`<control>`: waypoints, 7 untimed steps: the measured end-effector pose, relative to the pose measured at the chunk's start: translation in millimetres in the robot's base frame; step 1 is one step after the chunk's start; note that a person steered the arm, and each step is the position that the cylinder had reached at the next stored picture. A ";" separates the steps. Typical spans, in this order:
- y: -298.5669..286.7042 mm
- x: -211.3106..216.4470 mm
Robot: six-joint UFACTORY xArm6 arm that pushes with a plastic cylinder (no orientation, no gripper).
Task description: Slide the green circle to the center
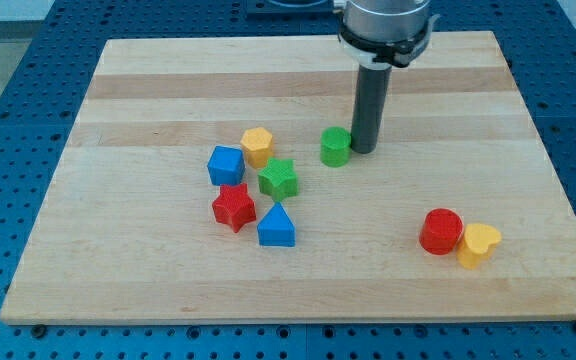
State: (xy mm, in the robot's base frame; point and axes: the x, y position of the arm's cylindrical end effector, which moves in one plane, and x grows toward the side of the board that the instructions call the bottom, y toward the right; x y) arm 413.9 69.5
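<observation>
A: Where is my tip (364,150) at this moment?

B: Down on the wooden table (168,80), in the upper middle of the board. The dark rod (372,105) stands upright from the silver arm (386,25) at the view's top, and its lower end sits just to the view's right of the green circle (335,146).

A: Touching it?

B: It looks pressed against the circle's right side, or within a hair of it; I cannot tell which.

A: And the fingers, how do they stand?

B: There are no fingers on this arm, only the plain rod, so nothing opens or closes and nothing is held. The circle lies free on the table.

A: What sits near the green circle?

B: To the view's left lies a cluster. The yellow hexagon (257,146) is uppermost, with the blue cube (226,165) just below and left of it. The green star (278,179) is the closest to the circle, down and to its left but apart from it. Beneath that come the red star (234,206) and the blue triangle (276,226), close together.

A: Anything on the other side?

B: Well apart, toward the view's lower right, the red cylinder (441,231) sits touching the yellow heart (479,244).
</observation>
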 end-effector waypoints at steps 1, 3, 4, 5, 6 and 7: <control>-10.4 0.0; -18.3 0.0; -34.0 0.0; -37.3 0.0; -37.3 0.0; -25.7 0.0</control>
